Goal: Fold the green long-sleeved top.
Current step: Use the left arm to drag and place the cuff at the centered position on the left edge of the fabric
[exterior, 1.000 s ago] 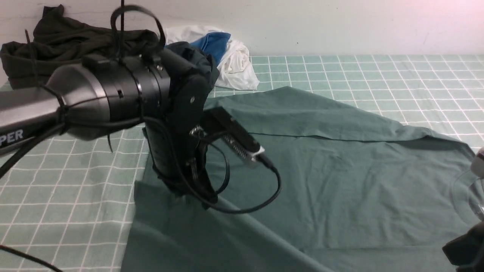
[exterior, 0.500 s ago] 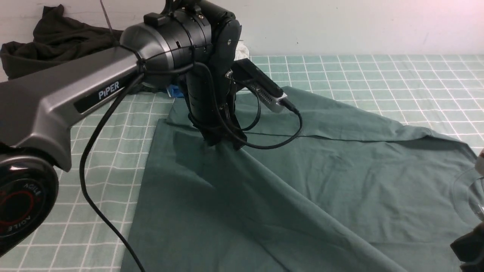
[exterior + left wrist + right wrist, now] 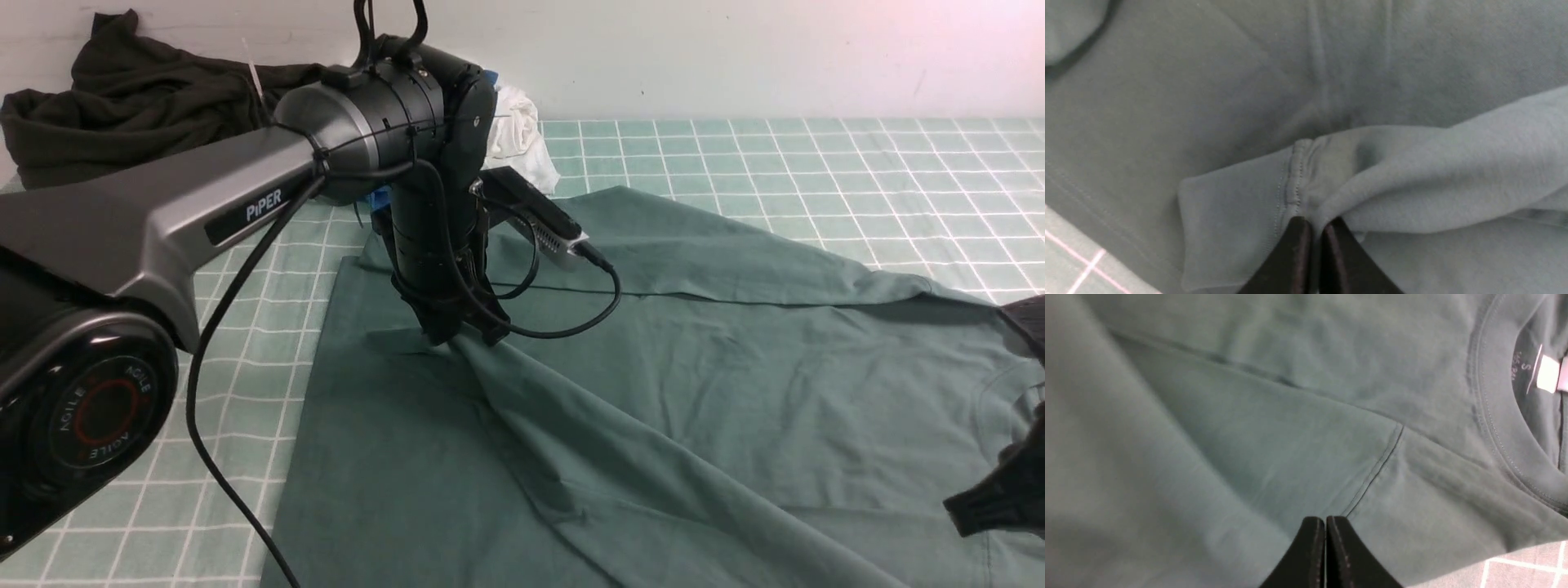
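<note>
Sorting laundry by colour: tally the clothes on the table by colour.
Green: 1, the green long-sleeved top
Very dark olive: 1, crumpled garment
White with blue: 1 bundle, partly hidden by the left arm
Total: 3

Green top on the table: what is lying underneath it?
A pale checked cloth shows beside and beyond the green top and runs under its edges. Whatever else might lie beneath is covered by the fabric and cannot be seen.

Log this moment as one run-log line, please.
step: folding green top | left gripper: jaws shut on its sleeve by cuff | right gripper: jaws shut above shoulder seam, holding nothing
</note>
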Robot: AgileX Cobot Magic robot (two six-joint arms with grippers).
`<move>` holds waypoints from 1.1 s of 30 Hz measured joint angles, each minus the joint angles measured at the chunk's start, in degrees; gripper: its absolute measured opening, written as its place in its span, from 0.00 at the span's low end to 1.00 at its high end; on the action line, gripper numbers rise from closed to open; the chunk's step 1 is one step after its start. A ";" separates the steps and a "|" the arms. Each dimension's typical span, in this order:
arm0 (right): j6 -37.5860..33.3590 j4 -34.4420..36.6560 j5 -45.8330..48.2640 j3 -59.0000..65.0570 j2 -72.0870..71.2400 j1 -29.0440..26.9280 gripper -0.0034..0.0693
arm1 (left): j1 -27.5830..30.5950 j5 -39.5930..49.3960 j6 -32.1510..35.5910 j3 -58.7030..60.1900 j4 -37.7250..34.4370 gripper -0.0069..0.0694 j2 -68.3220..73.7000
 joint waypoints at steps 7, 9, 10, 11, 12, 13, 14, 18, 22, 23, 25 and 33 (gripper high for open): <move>3.04 0.06 -6.28 0.00 12.50 -7.60 0.34 | 0.00 0.00 0.16 0.00 -0.02 0.11 0.11; 3.30 0.06 -8.67 0.00 14.92 -7.96 0.42 | 0.00 0.00 0.16 0.00 -0.45 0.11 0.11; 3.52 0.00 -10.02 0.00 16.18 -8.04 0.46 | 0.00 0.00 0.16 0.00 -0.71 0.11 0.11; 3.60 0.00 -10.02 0.00 16.41 -8.04 0.47 | 0.00 0.00 0.16 0.00 -0.76 0.11 0.11; 4.42 -0.40 -11.96 0.00 17.91 -8.04 0.50 | 0.00 0.00 0.16 0.00 -1.01 0.11 0.11; 5.33 -0.87 -12.87 0.00 18.83 -8.04 0.52 | 0.00 0.00 0.16 0.00 -1.17 0.11 0.11; 6.53 -1.73 -13.48 0.00 19.77 -8.04 0.53 | 0.00 0.00 0.16 0.00 -1.39 0.11 0.11; 10.16 -5.15 -14.32 0.00 21.31 -8.04 0.53 | 0.00 0.00 0.16 0.00 -1.73 0.11 0.11; 11.32 -5.99 -14.36 -0.10 21.35 -8.09 0.53 | 0.00 0.00 0.16 0.00 -1.97 0.11 0.11; 11.38 -5.99 -14.36 -0.10 21.35 -8.09 0.53 | 0.00 0.00 0.16 0.00 -1.97 0.11 0.11; 11.38 -5.99 -14.39 -0.10 21.35 -8.09 0.49 | 0.00 0.00 0.16 0.00 -1.97 0.11 0.11; 11.26 -5.92 -14.52 -0.23 22.84 -8.09 0.20 | 0.00 0.00 0.16 0.00 -2.04 0.11 0.11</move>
